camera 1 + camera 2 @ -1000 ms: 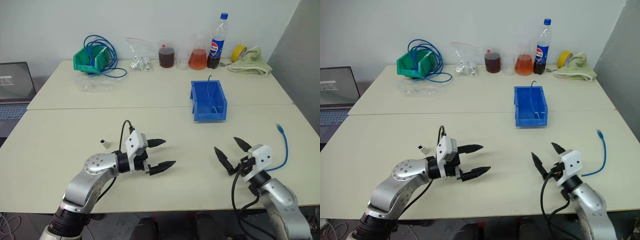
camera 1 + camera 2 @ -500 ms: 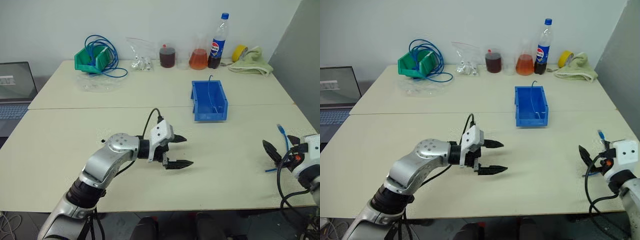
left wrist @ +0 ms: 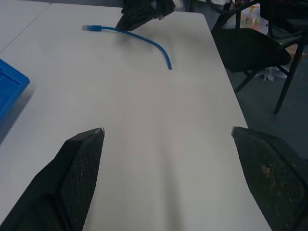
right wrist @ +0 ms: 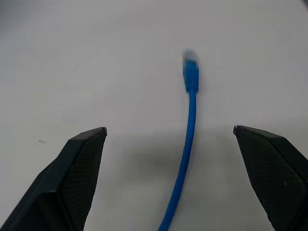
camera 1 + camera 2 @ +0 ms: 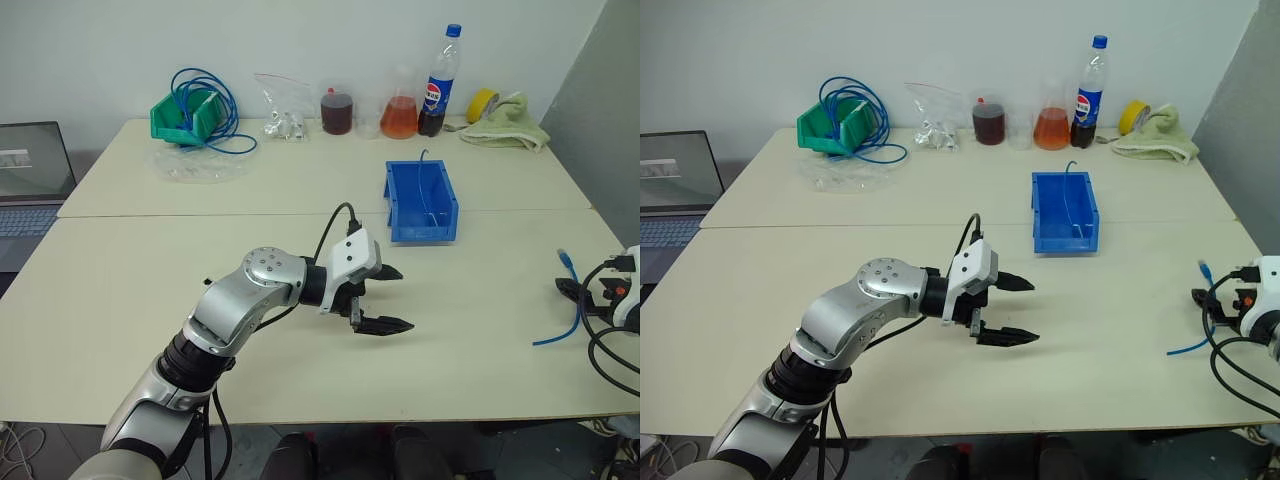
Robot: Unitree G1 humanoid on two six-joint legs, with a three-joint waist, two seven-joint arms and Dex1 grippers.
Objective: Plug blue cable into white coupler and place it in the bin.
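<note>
Right gripper (image 4: 168,173) is lining up, fingers apart, over the thin light-blue network cable (image 4: 187,159) lying near the table's right edge, presumably for pickup, while left gripper (image 5: 385,298) is hovering open mid-table.

Left arm reaches across the middle of the table, left gripper (image 5: 385,298) pointing right, black fingers spread wide, nothing between them. Right gripper (image 4: 169,180) sits at the far right edge, low over the tabletop, fingers wide apart, empty.
</note>
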